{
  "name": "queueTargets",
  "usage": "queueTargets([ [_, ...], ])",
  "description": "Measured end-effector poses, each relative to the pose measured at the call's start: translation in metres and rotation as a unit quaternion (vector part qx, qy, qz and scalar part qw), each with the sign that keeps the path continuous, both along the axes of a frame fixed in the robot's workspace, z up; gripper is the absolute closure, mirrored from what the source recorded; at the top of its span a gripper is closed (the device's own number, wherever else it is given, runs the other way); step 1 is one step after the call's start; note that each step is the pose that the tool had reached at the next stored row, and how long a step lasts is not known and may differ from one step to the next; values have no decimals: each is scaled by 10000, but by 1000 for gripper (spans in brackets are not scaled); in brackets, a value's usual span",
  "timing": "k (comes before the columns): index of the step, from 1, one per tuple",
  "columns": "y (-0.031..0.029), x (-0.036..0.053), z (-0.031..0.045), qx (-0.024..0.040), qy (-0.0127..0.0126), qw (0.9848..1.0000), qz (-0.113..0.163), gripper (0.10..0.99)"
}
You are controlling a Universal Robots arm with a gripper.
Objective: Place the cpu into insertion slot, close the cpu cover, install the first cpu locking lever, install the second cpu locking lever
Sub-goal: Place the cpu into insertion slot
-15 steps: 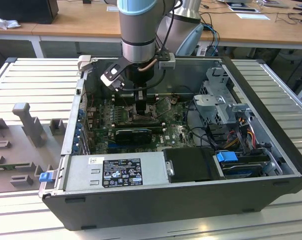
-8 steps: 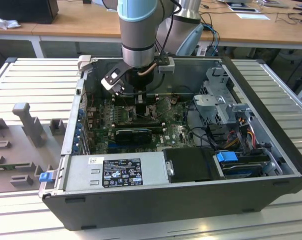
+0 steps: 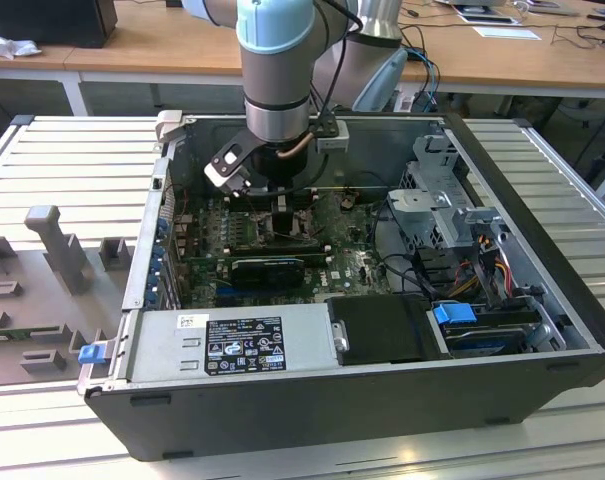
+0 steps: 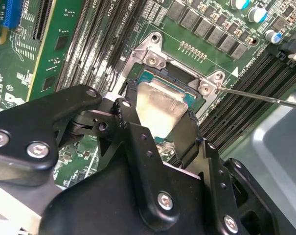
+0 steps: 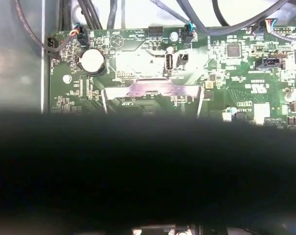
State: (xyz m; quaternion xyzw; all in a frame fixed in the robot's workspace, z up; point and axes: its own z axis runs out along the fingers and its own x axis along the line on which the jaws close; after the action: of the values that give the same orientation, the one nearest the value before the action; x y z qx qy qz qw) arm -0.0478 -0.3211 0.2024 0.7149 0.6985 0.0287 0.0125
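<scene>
1. Looking through the second wrist view, you find the black fingers (image 4: 187,132) clamped on the chip (image 4: 160,105), one against each of two opposite edges.
2. That chip, pale face up, sits at the socket (image 4: 173,74) on the green board (image 4: 64,39); you cannot tell whether it is fully down in it.
3. A thin metal lever (image 4: 265,98) runs off from the socket's corner across long black memory slots (image 4: 255,78).
4. The first wrist view gives you the silver cover (image 5: 152,91) instead, raised open, with a coin battery (image 5: 93,61) and cables (image 5: 113,12) beyond it; a dark mass close to the camera blocks much of the board.
5. The exterior view gives you the wider scene: the arm (image 3: 274,60) reaches down into the open computer case (image 3: 332,410) on the slatted desk (image 3: 72,160). Its fingers partly hide the socket, and the power supply (image 3: 232,340) lies along the case's near side.
</scene>
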Motion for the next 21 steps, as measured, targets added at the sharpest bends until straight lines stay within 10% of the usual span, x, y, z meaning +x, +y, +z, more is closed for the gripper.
queueTargets([
  [14, 15, 0, 65, 1, 2, 10000, -15, 478],
  [21, 15, 1, 121, 0, 12, 10000, -22, 804],
])
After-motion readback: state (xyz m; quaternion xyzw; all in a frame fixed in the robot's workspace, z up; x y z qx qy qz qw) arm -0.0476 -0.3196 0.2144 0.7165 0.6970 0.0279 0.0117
